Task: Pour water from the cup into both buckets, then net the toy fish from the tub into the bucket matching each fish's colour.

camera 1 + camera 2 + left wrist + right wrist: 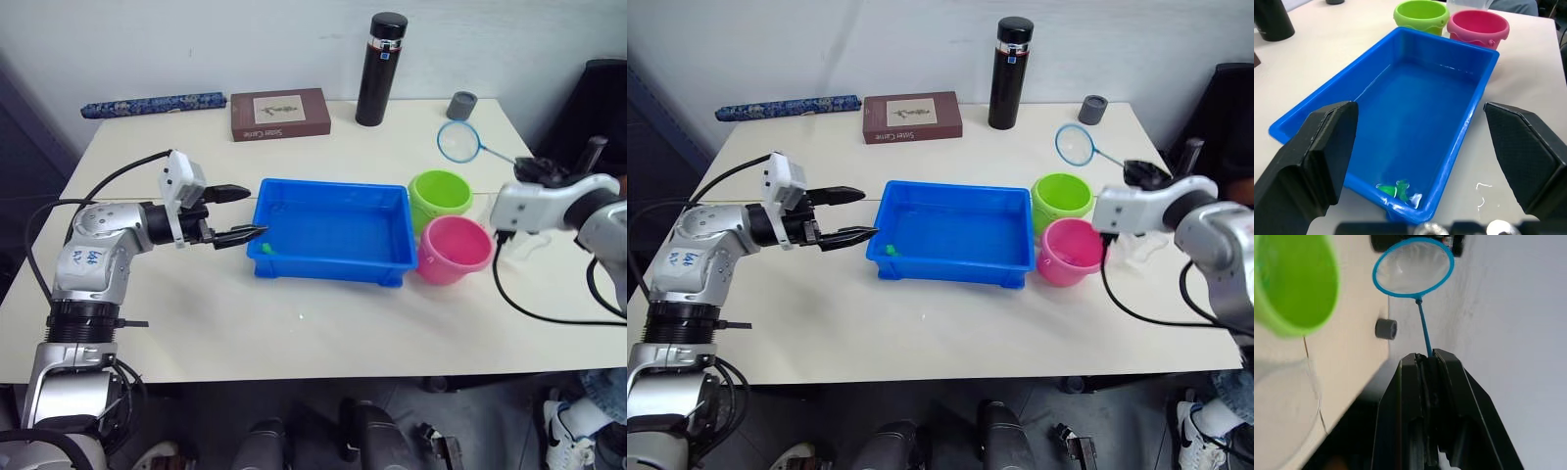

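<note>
The blue tub (pixel 333 186) lies mid-table with a tiny green toy fish (pixel 266 250) in its near left corner, also in the left wrist view (pixel 1398 188). My left gripper (pixel 253 212) hangs open at the tub's left end, holding nothing. Right of the tub stand the lime green bucket (pixel 440 196) and the pink bucket (pixel 455 247). My right gripper (pixel 529 168) is shut on the thin handle of the net (pixel 458 140), whose blue hoop (pixel 1413 267) hovers behind the green bucket. The clear cup (pixel 1283 411) stands just right of the pink bucket.
Along the table's far edge stand a tall black flask (pixel 382 69), a small grey cup (pixel 461 105), a brown book (pixel 280 114) and a rolled blue patterned item (pixel 152 104). A few water drops lie on the table before the tub.
</note>
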Tool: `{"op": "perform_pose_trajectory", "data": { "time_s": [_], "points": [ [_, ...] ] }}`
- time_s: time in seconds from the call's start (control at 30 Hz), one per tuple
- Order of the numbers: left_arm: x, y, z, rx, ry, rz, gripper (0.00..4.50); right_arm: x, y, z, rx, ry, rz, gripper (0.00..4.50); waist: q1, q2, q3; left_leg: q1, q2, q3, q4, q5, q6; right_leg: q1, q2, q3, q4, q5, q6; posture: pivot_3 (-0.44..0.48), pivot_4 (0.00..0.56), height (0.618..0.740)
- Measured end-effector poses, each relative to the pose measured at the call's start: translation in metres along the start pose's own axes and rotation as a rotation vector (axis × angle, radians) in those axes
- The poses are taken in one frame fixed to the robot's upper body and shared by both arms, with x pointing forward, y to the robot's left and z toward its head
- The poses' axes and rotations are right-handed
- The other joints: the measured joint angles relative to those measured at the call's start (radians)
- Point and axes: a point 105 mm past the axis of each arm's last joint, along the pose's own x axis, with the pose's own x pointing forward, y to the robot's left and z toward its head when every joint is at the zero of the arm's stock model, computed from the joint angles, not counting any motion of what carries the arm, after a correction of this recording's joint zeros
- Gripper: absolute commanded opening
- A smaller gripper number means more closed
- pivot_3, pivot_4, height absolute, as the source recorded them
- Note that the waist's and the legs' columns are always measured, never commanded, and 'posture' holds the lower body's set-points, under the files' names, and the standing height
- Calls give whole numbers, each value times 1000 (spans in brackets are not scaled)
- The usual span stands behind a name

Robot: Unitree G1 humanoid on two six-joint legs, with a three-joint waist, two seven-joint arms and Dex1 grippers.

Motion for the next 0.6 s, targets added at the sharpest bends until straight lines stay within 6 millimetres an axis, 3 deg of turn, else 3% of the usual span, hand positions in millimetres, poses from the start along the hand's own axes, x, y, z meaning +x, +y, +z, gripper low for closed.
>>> {"op": "perform_pose_trajectory", "data": {
  "time_s": [0.13, 0.3, 0.43, 0.6],
  "points": [
    [-17, 4, -7, -24, 23, 72, 4433, 9, -5, 25, 330, -130, 96, 0, -3, 0, 0, -1, 0, -1, 1, 0, 0, 0, -1, 0, 0, 0, 0, 0, 150, 740],
    [-47, 0, -20, -54, 79, 178, 4433, 16, 39, 70, 704, -233, 508, 0, -6, 0, 0, -2, 1, -3, 0, 0, 0, 0, -2, -1, -1, 0, 0, 0, 150, 740],
    [-62, -10, -23, -77, 97, 235, 4433, 22, 64, 99, 841, -233, 711, 0, -7, 0, 0, -2, 0, -4, 0, 0, 0, 0, -3, 0, 0, 0, 0, 0, 150, 740],
    [-79, -19, -24, -93, 127, 296, 4433, 31, 84, 125, 873, -210, 840, 0, -1, 0, 0, -2, 0, -5, 0, 0, 0, 0, -3, -1, -1, 0, -1, 0, 150, 740]
  ]
}}
